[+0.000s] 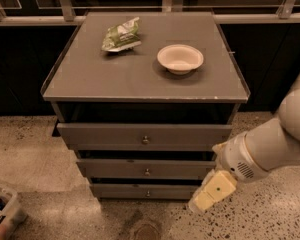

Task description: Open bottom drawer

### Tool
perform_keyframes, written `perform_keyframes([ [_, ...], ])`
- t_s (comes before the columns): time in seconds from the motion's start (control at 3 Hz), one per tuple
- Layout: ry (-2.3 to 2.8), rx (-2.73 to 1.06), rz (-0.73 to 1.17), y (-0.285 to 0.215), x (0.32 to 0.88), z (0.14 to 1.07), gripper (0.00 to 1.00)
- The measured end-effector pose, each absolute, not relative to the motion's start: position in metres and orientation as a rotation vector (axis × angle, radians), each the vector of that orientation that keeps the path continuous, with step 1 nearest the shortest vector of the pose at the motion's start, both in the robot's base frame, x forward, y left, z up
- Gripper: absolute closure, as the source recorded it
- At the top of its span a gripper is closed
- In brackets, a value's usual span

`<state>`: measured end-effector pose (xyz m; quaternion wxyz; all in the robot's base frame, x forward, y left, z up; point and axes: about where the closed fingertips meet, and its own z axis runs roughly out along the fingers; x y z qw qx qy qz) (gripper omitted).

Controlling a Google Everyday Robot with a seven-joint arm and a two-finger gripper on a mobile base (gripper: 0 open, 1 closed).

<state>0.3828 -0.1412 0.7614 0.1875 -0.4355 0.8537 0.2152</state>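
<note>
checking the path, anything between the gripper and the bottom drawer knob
Nothing: in the camera view only bare front of the bottom drawer separates gripper from knob.

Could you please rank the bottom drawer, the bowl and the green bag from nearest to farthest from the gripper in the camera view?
The gripper hangs low by the cabinet's front right corner.
1. Bottom drawer: just to its left, at floor level.
2. Bowl: up on the cabinet top, right of centre.
3. Bag: on the top, back left.
</note>
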Motion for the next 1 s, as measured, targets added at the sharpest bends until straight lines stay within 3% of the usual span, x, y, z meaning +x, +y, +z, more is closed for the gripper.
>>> perform_keyframes([
  [0.67,2.413,-1.217,0.632,-0.135,0.372,0.740,0.00],
  [1.0,2.432,-1.119,0.719,-0.128,0.358,0.681,0.00],
])
